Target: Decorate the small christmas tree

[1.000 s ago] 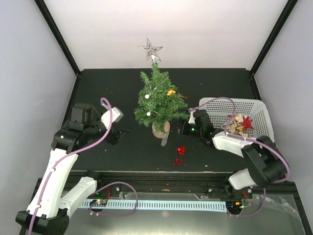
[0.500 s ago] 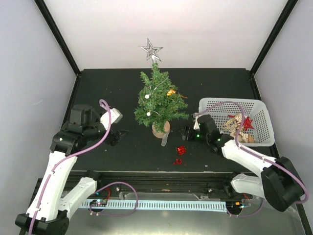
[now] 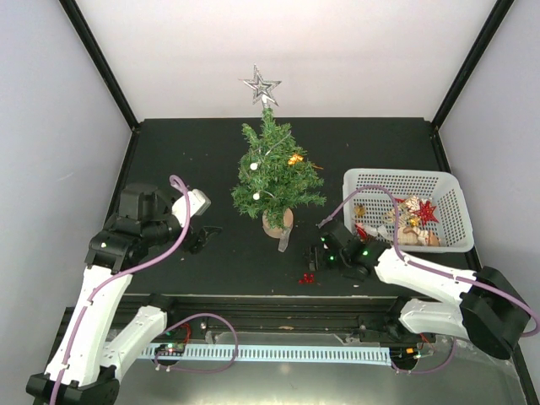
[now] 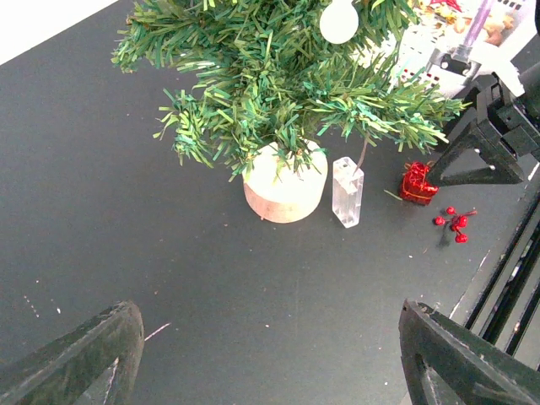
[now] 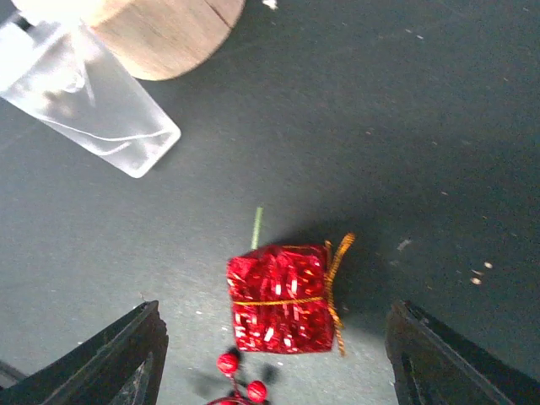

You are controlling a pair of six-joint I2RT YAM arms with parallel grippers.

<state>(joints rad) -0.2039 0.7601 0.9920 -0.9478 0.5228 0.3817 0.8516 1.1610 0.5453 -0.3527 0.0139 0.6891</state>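
The small christmas tree (image 3: 274,173) stands mid-table on its round wooden base (image 4: 285,181), with a silver star (image 3: 260,85) on top, white balls and a gold ornament. A red foil gift ornament (image 5: 283,298) with a gold cord lies on the black mat in front of the tree, a sprig of red berries (image 4: 454,221) beside it. My right gripper (image 5: 274,337) hovers open directly over the gift, one finger on each side, not touching it. My left gripper (image 4: 270,337) is open and empty, left of the tree and high over bare mat.
A clear plastic block (image 4: 347,191) leans beside the tree base. A white basket (image 3: 405,180) at the right holds several ornaments, among them a red star (image 3: 423,211). The table's front rail (image 3: 278,308) runs just in front of the berries.
My right gripper has swung away from the basket side toward the front, down over the red gift, and its jaws have opened wider. The left arm has barely shifted.
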